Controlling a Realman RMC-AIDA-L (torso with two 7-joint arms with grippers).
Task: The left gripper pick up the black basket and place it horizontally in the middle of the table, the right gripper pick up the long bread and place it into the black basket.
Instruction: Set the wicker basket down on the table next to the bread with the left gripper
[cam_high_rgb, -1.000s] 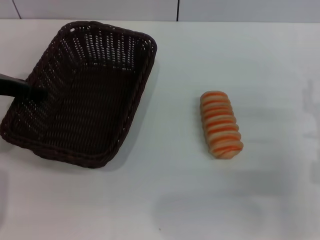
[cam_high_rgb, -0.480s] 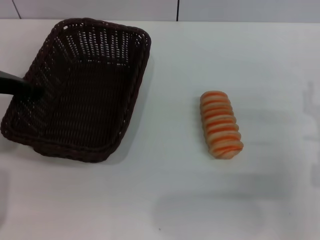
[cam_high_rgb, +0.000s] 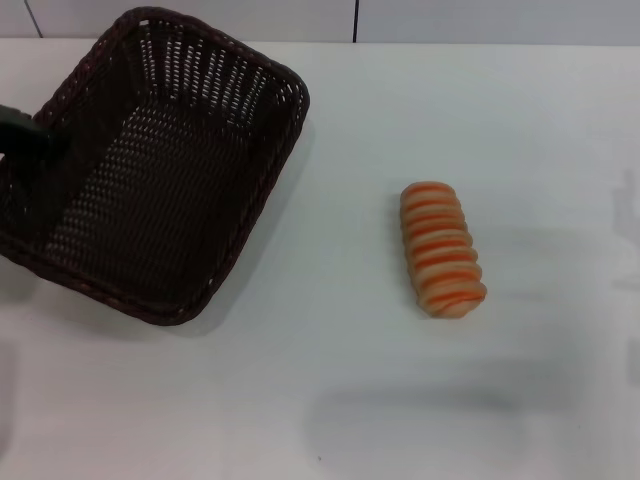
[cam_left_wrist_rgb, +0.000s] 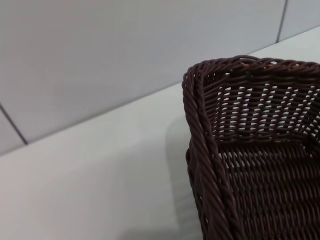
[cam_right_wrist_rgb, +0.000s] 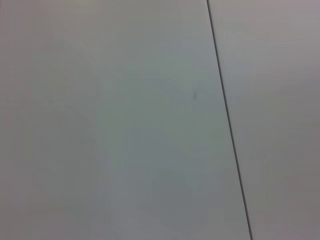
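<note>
The black basket (cam_high_rgb: 160, 170) is at the left of the white table (cam_high_rgb: 400, 400), raised on its left side and turned at an angle, its long axis running from near left to far right. My left gripper (cam_high_rgb: 25, 138) shows only as a dark blurred shape at the basket's left rim and holds that rim. The left wrist view shows a basket corner (cam_left_wrist_rgb: 260, 150) with its braided rim close up. The long bread (cam_high_rgb: 442, 249), tan with orange stripes, lies on the table to the right of the middle, well apart from the basket. My right gripper is out of view.
A grey tiled wall (cam_high_rgb: 450, 20) runs along the table's far edge. The right wrist view shows only a plain grey surface with one dark seam (cam_right_wrist_rgb: 227, 115).
The basket has been lifted on its left side and has turned clockwise, its far end swinging up and back. My left gripper has risen with it. The bread has not moved.
</note>
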